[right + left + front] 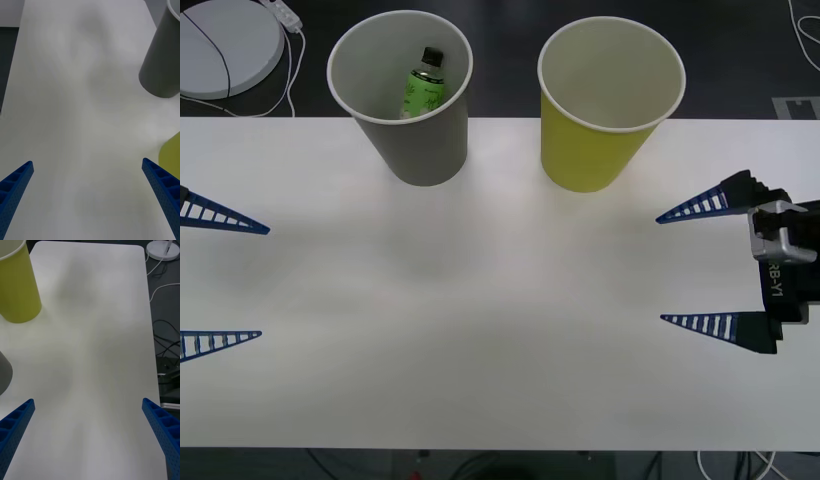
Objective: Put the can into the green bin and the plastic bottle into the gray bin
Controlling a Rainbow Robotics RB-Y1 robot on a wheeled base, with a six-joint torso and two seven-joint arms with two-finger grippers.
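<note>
The gray bin [412, 110] stands at the back left of the white table, and the plastic bottle [422, 85] leans inside it, black cap up. To its right stands the green bin [605, 110]; its pale inside shows nothing, and the can is out of view. My left gripper [262, 283] hangs open at the table's left edge, nothing between its fingers. My right gripper [661, 268] is open at the right side, also holding nothing. The right wrist view shows the gray bin [162, 63] and a bit of the green bin [170, 152]; the left wrist view shows the green bin [18, 288].
A white round disc [225, 42] with a cable lies on the dark floor beyond the table's back left corner. Cables and a white round base [163, 249] lie off the table's right side in the left wrist view. The table [480, 300] is bare white.
</note>
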